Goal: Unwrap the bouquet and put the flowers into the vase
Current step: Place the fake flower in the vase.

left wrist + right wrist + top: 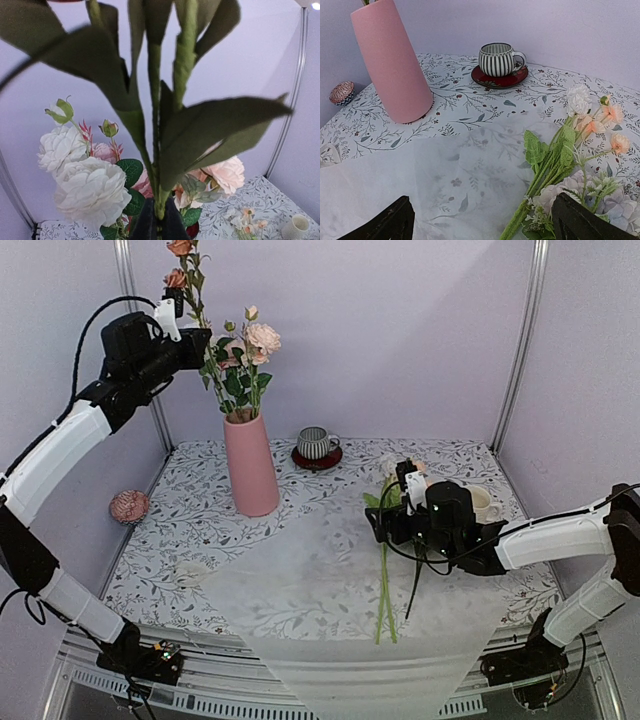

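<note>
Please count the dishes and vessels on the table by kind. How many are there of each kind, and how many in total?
Vase: 1
Mugs: 2, the striped mug and the cream mug
Saucer: 1
Bowl: 1
Total: 5
</note>
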Motion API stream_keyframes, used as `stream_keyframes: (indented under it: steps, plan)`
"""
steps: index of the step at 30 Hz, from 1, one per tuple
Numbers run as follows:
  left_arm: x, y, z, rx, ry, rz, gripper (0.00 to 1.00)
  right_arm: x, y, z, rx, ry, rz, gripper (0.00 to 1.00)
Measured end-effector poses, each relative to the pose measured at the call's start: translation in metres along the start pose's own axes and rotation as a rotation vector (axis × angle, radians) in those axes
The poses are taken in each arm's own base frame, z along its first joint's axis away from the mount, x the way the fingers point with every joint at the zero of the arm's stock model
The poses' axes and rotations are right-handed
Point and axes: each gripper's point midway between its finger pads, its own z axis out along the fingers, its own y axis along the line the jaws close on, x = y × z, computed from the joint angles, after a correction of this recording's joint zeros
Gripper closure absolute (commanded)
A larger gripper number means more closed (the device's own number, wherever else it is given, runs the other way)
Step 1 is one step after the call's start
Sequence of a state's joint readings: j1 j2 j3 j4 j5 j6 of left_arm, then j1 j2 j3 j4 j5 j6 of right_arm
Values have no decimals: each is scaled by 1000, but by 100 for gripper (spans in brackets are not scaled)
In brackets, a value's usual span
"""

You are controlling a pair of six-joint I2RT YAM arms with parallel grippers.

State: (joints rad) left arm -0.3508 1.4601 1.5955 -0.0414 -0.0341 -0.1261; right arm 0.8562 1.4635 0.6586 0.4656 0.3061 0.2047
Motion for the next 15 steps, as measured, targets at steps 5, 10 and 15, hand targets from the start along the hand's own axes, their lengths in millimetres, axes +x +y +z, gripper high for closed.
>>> stream_keyframes:
  steps: [5,10,15]
  plan:
    - [26,3,12,-2,58,-33,100,2,0,1,1,5,-2,2]
    - [68,5,13,-6,139,-91,74,5,0,2,2,11,-7,2]
    - [108,8,11,-13,230,-128,47,6,0,3,3,14,-8,2]
